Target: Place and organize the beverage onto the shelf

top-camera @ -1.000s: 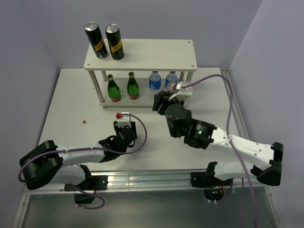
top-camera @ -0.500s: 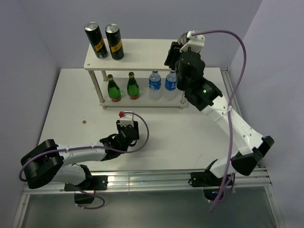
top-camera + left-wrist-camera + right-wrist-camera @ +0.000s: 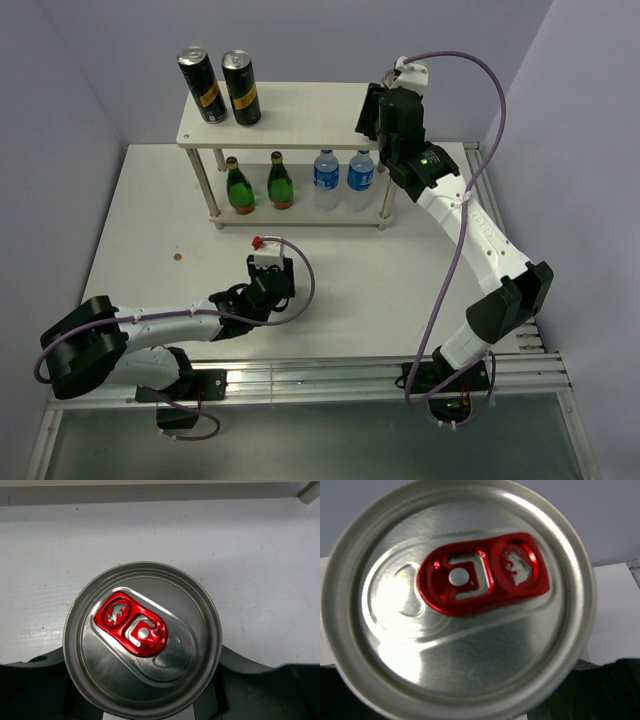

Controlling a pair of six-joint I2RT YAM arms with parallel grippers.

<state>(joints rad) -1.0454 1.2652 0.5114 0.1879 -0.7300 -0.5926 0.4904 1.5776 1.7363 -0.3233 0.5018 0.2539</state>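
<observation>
The shelf (image 3: 300, 110) of pale wood stands at the back of the table. Two tall black cans (image 3: 220, 87) stand on the left of its top board. On the lower tier are two green bottles (image 3: 258, 184) and two small blue-labelled bottles (image 3: 343, 172). My right gripper (image 3: 372, 112) hangs over the right end of the top board, shut on a silver can with a red tab (image 3: 460, 605). My left gripper (image 3: 268, 290) is low over the table in front of the shelf, shut on another silver can with a red tab (image 3: 142, 640). In the top view both held cans are hidden.
A small orange spot (image 3: 177, 257) lies on the white table (image 3: 150, 220) at the left. The right arm's cable (image 3: 470, 215) loops beside the shelf's right end. Grey walls close in the back and both sides, and a metal rail (image 3: 330, 375) runs along the near edge.
The right arm has swung up from in front of the lower tier to over the right end of the top board, with its can. The left arm has barely shifted.
</observation>
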